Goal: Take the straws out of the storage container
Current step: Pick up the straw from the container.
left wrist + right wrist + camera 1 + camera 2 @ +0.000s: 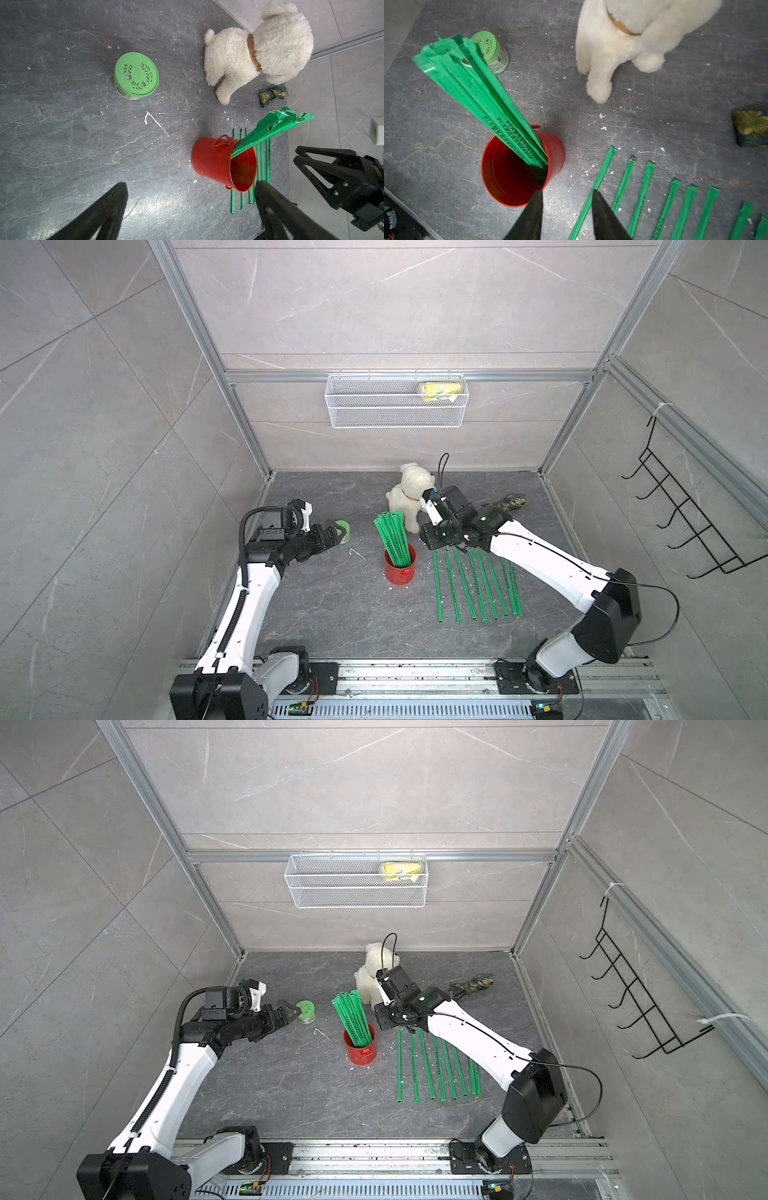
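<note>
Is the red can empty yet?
No, a bundle of green straws leans inside the red can, ends sticking out well above its rim.

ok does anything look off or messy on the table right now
Small white flecks litter the table around the red can, plus a bent white sliver. The straws left in the can lean to one side, their wrapper tops ragged. Nothing lies toppled.
</note>
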You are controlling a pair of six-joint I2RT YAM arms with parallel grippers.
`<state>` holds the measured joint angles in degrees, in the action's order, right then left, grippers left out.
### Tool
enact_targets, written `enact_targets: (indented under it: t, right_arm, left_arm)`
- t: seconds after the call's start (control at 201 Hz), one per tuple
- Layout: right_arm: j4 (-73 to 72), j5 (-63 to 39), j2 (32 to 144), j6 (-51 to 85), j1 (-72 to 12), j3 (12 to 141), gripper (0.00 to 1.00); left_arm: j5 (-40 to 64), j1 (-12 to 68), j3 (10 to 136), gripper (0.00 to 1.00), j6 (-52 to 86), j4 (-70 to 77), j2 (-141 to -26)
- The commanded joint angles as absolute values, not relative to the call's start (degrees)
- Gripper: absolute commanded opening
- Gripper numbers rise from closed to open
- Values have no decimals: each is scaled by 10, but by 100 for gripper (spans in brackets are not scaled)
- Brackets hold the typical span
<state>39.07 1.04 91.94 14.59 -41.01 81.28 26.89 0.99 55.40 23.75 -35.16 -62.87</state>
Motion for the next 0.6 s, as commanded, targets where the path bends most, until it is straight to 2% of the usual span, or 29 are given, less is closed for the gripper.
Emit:
enact_targets:
  t: [0.0, 0.597]
  right_arm:
    - [364, 10, 946, 149, -429, 838, 42]
    - [341, 22, 1035, 152, -439, 884, 29]
  left_arm:
    - [265, 11, 576, 100, 223, -357, -628]
    - [266, 10, 577, 100, 223, -358, -630]
